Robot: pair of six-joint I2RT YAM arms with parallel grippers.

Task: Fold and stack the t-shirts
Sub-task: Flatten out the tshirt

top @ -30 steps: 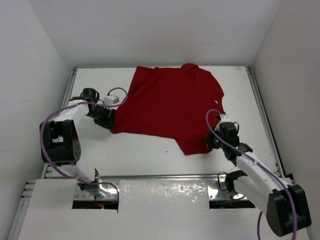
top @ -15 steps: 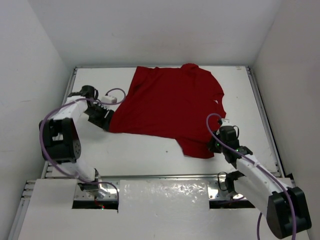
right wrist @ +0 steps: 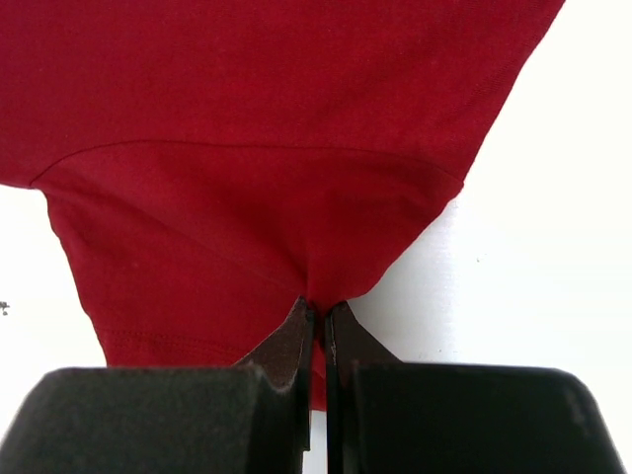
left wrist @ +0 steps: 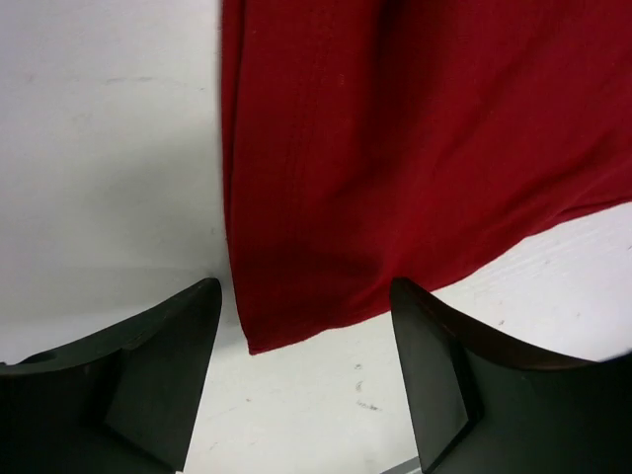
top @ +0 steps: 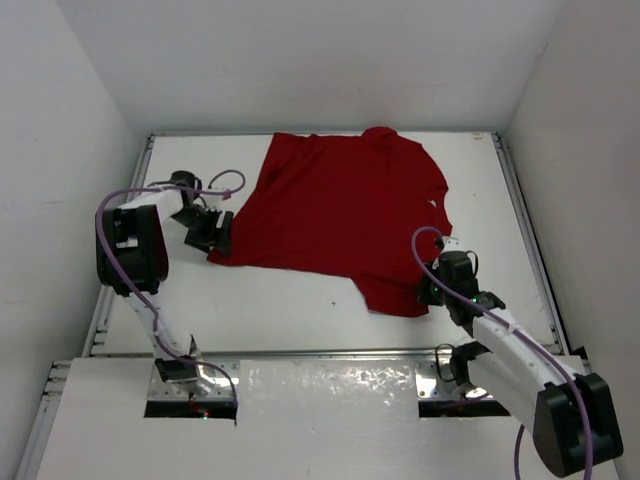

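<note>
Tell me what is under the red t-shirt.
The t-shirt lies spread on the white table, which shows beside its edges. Anything else beneath the cloth is covered and cannot be seen.

Robotics lab: white walls (top: 300, 60) enclose a metal-railed work table (top: 280, 300).

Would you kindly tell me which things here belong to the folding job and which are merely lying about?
Part of the job:
t-shirt, spread flat
right gripper, shut on an edge of it
left gripper, open around a corner of it

Just there:
table
purple cables on the arms
</note>
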